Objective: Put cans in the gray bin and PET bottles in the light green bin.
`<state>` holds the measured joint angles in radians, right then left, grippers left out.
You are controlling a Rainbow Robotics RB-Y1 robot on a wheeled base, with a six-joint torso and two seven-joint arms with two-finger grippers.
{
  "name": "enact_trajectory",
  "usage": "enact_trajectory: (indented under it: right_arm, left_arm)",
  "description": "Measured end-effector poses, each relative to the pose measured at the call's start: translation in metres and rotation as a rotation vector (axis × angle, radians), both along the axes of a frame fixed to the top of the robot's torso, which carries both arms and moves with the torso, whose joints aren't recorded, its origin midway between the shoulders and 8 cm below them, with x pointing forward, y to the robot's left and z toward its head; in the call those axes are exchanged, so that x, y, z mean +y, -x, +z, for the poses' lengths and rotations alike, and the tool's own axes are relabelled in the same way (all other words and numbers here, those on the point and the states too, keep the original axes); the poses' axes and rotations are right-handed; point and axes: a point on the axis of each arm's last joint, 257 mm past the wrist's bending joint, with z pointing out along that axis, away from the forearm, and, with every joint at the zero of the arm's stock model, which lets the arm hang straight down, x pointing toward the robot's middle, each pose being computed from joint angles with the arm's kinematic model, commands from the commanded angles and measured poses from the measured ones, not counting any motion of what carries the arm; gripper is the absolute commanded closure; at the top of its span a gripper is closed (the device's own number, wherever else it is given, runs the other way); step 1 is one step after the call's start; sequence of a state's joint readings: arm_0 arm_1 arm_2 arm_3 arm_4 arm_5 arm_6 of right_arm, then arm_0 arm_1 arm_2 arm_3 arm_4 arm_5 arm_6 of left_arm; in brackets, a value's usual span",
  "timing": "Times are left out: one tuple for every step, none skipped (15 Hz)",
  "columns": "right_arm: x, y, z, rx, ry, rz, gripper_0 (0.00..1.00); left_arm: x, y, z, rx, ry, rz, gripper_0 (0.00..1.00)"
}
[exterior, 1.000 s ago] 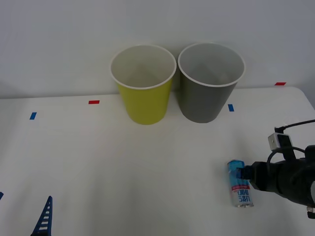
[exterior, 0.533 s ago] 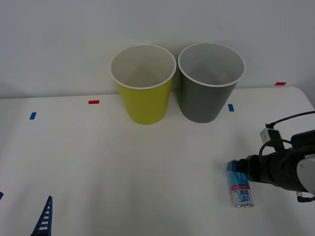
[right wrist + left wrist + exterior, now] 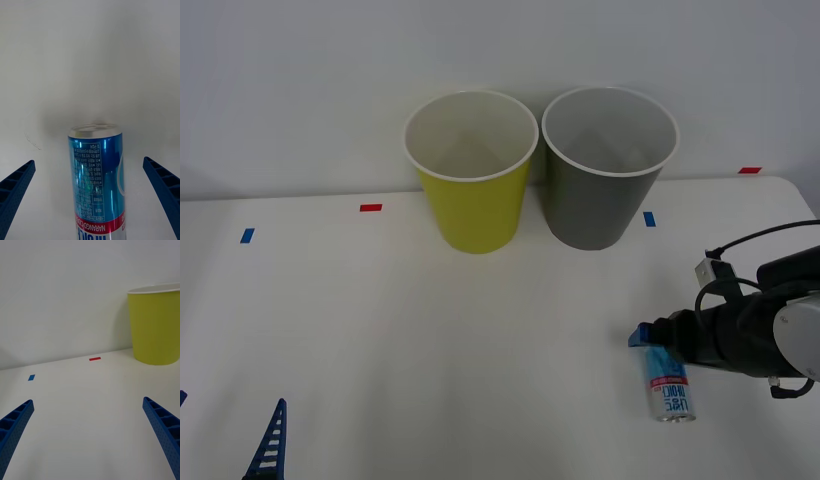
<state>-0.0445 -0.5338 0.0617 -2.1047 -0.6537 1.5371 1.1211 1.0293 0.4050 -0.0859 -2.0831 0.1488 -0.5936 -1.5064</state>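
While the can (image 3: pixel 669 380) lies on its side on the white counter (image 3: pixel 430 340) in the lower right of the front view, my right hand (image 3: pixel 650 336) sits low over its light blue end, reaching in from the right edge of the frame with black cabling looping above the wrist. From my right wrist the can (image 3: pixel 96 180) fills the lower middle of the picture, silver end toward the far counter, blue body with small print and a red band near the bottom edge, and my two blue ribbed fingers (image 3: pixel 15 187) stand wide apart in the two bottom corners, one on each side of the can and clear of it, so this hand is released and grips nothing. In the upper middle of the front view the light green bin (image 3: pixel 471 170) and the gray bin (image 3: pixel 608 166) stand upright side by side against the wall, rims nearly touching, the green one to the left, both well apart from the can. Small blue and red tape marks (image 3: pixel 370 208) dot the counter near the back. My left hand (image 3: pixel 268 445) waits at the lower left corner of the front view, one blue finger poking up into frame; from the left wrist its fingers (image 3: pixel 15 423) are spread to the bottom corners, released, with the green bin (image 3: pixel 154 326) at the right of that picture.
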Motion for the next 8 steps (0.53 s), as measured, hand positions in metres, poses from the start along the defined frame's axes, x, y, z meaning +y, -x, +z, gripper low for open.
enact_trajectory:
  right_arm:
    - [-0.003, 0.001, -0.001, 0.003, 0.012, 0.001, 0.0]
    - [-0.005, 0.001, -0.003, 0.008, 0.019, -0.002, 0.0]
    - [-0.006, 0.0, -0.007, 0.017, 0.021, -0.008, 0.0]
    - [-0.005, -0.002, -0.012, 0.028, 0.017, -0.016, 0.0]
    - [-0.002, -0.005, -0.014, 0.034, 0.013, -0.019, 0.0]
    - [0.003, -0.007, -0.017, 0.037, 0.011, -0.017, 0.0]
    - [0.007, -0.008, -0.017, 0.035, 0.013, -0.013, 0.0]
    - [0.008, -0.009, -0.017, 0.033, 0.017, -0.009, 0.0]
  left_arm:
    - [0.0, 0.0, 0.0, 0.0, 0.0, 0.0, 0.0]
    - [0.0, 0.0, 0.0, 0.0, 0.0, 0.0, 0.0]
    - [0.0, 0.0, 0.0, 0.0, 0.0, 0.0, 0.0]
    - [0.0, 0.0, 0.0, 0.0, 0.0, 0.0, 0.0]
    - [0.0, 0.0, 0.0, 0.0, 0.0, 0.0, 0.0]
    - [0.0, 0.0, 0.0, 0.0, 0.0, 0.0, 0.0]
    - [0.0, 0.0, 0.0, 0.0, 0.0, 0.0, 0.0]
    - [0.0, 0.0, 0.0, 0.0, 0.0, 0.0, 0.0]
